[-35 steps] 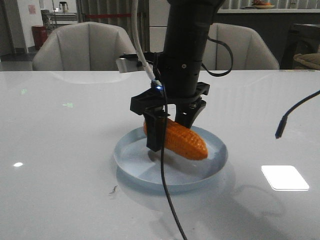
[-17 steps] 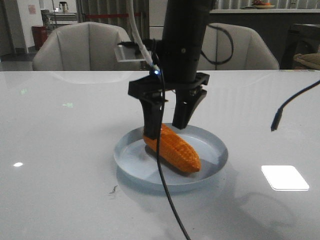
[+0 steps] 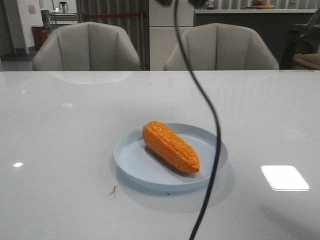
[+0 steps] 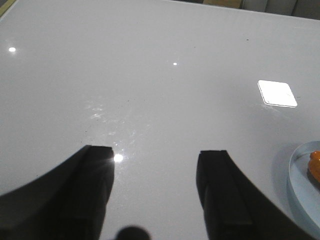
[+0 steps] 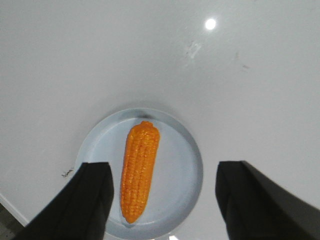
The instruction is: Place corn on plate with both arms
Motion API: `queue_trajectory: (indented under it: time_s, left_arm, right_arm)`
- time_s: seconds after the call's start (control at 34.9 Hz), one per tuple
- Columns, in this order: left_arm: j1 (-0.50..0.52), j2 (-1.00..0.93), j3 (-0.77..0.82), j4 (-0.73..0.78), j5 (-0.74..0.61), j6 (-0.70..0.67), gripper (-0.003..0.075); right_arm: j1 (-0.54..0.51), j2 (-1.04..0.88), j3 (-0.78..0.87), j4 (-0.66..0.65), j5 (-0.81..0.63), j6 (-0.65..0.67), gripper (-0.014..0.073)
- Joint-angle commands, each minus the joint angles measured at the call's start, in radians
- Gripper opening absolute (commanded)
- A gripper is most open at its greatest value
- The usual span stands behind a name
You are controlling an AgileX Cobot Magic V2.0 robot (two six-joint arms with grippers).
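Observation:
The orange corn (image 3: 170, 146) lies on its side in the pale blue plate (image 3: 131, 161), its tapered end toward the front right. Only the blurred fingertips of my right gripper show in the front view, at its top edge. My right gripper (image 5: 164, 167) is open, high above the plate (image 5: 177, 165), and looks straight down on the corn (image 5: 138, 170), with nothing between its fingers. My left gripper (image 4: 156, 151) is open over bare table. The plate's rim (image 4: 299, 187) and a bit of the corn (image 4: 315, 168) show at the edge of the left wrist view.
A black cable (image 3: 212, 125) hangs down in front of the plate's right side. Two grey chairs (image 3: 87, 47) stand behind the table's far edge. A bright light patch (image 3: 285, 177) and a small dark speck (image 3: 114, 189) mark the glossy white table.
The gripper that held the corn over the plate opened, left the corn lying in the plate, and rose to the top edge of the front view. Only its cable and blurred fingertips still show there.

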Motion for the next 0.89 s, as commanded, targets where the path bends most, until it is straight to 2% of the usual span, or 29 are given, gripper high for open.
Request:
queue_trajectory:
  time_s: [0.0, 0.26, 0.43, 0.66, 0.86]
  left_arm:
    - [0.001, -0.003, -0.03, -0.013, -0.072, 0.003, 0.044]
    - [0.001, -0.003, -0.03, -0.013, -0.072, 0.003, 0.044]
    - [0.001, -0.003, -0.03, -0.013, -0.072, 0.003, 0.044]
    - [0.001, -0.003, -0.03, -0.013, -0.072, 0.003, 0.044]
    - [0.001, -0.003, -0.03, -0.013, -0.072, 0.003, 0.044]
  right_arm:
    - [-0.053, -0.143, -0.035, 0.01, -0.022, 0.027, 0.0542]
    - [-0.236, -0.351, -0.015, 0.01, -0.026, 0.065, 0.0542]
    - [-0.355, -0.484, 0.107, 0.01, -0.083, 0.065, 0.0542]
    - [-0.498, -0.74, 0.508, 0.01, -0.288, 0.063, 0.0542]
    - [-0.533, -0.944, 0.87, 0.009, -0.43, 0.061, 0.0542]
